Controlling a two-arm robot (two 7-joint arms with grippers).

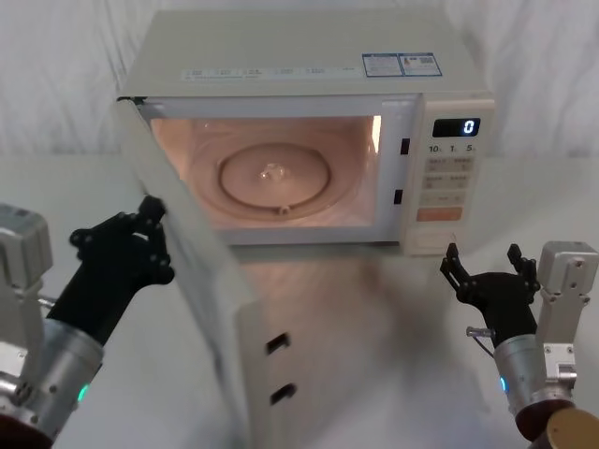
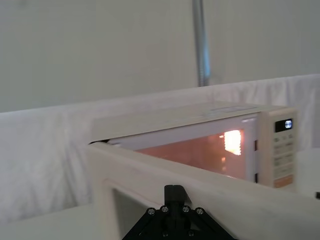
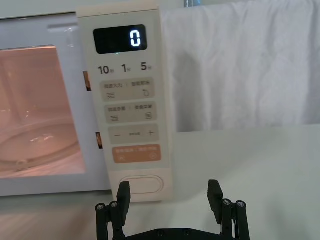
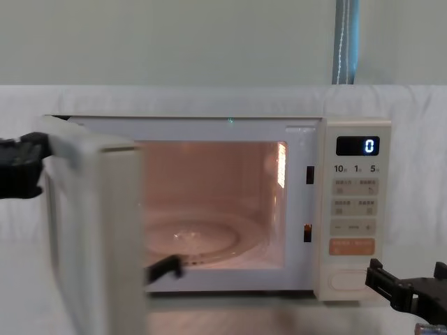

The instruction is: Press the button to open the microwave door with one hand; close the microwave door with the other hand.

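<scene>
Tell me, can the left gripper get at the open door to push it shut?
Probably yes. The left gripper is already right against the outer face of the door, which stands swung out from the microwave, with nothing between them.

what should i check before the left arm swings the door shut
1. The microwave door has released and stands wide open, cavity lit: ok.
2. The left gripper is at the door's outer face, on the side needed to push it closed: ok.
3. Firm contact between left gripper and door: cannot tell.
4. The right gripper is off the button and open, low in front of the keypad, outside the door opening: ok.
5. Nothing sits in the doorway; only the glass turntable is inside the microwave: ok.
6. Display reads 0, no cycle running: ok.
</scene>
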